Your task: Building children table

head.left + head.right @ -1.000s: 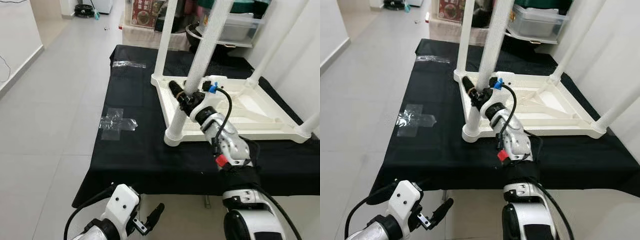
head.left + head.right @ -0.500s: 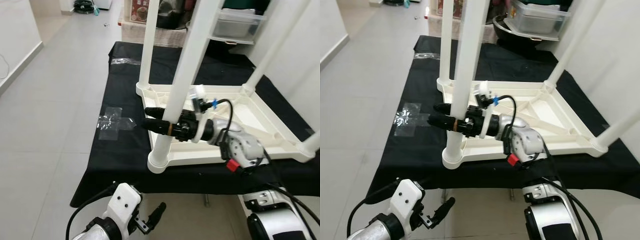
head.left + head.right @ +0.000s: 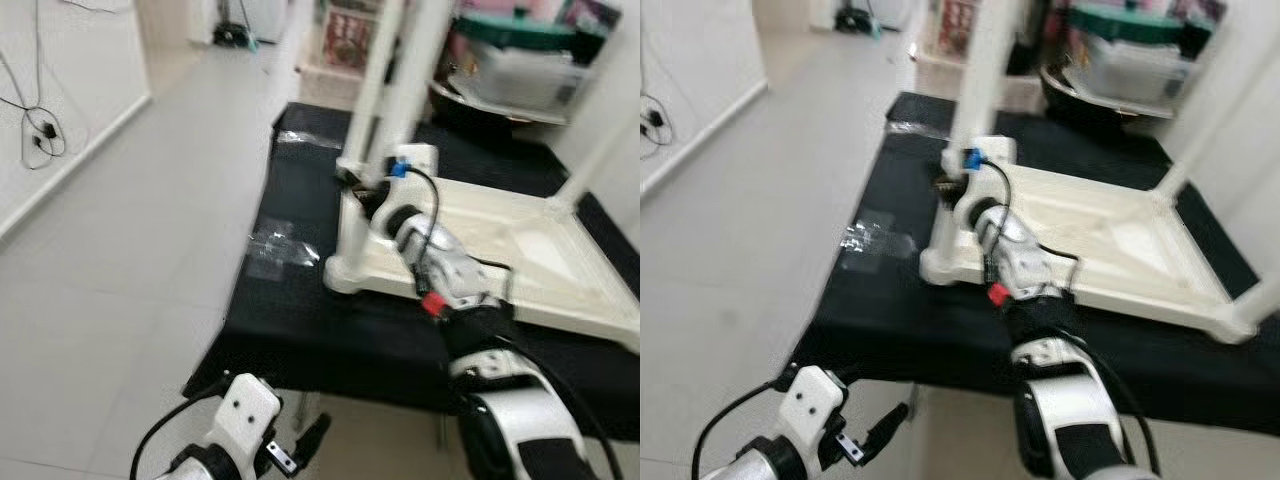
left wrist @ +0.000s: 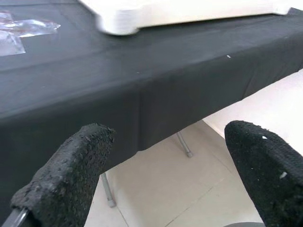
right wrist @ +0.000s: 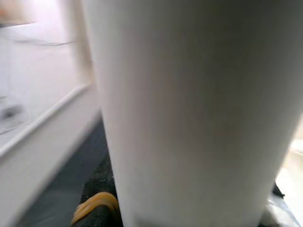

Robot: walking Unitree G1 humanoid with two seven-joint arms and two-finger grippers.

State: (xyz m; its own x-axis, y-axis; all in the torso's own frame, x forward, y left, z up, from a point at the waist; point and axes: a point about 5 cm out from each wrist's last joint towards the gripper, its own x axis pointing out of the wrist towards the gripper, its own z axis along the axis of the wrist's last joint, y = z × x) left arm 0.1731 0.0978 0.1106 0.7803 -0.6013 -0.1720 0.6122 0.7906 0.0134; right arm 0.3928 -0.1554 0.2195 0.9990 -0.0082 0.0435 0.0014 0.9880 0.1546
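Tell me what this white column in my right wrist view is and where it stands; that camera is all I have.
Observer: It is a table leg, standing in the near left corner socket of the upside-down white table.
Operator: Say where my right gripper sits on it.
Observer: The right gripper is partway up the leg, well above the socket, jaws closed around it.
Operator: Report the left arm.
Observer: The left gripper is idle in front of the near edge of the black cloth, jaws open and holding nothing.
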